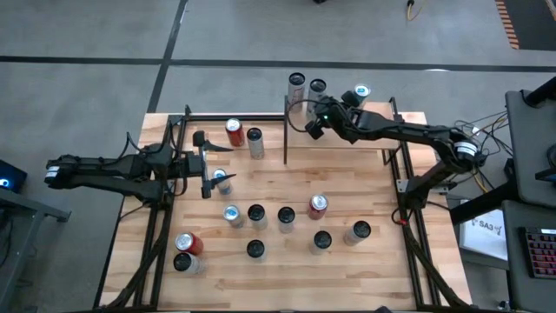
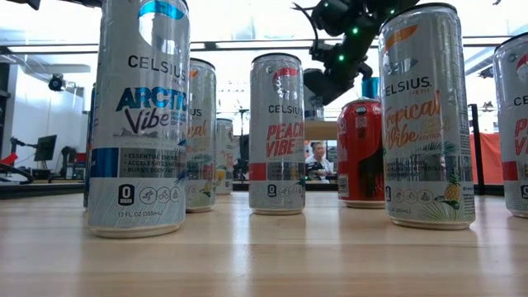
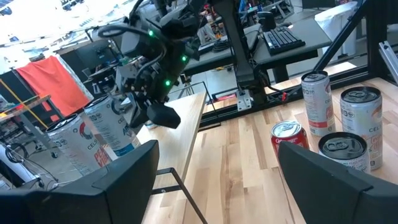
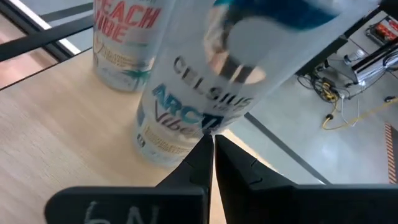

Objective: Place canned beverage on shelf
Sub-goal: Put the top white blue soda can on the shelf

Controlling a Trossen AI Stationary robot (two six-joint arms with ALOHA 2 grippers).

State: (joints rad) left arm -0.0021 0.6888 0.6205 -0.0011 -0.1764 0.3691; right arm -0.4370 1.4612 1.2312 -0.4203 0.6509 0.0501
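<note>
Two cans (image 1: 306, 88) at shelf (image 1: 408, 117) edge | right end effector (image 1: 314, 129) together | left end effector (image 1: 208, 163) apart

A: Lab or workshop?
B: Robotics lab. 2 arms on a plank table (image 1: 347, 269), concrete floor (image 1: 87, 35), a keyboard (image 3: 283, 38) on a desk, loose cables (image 4: 339, 102).

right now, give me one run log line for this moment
right gripper: fingers shut, empty, over shelf by blue-label can | left gripper: fingers open, near can on table
</note>
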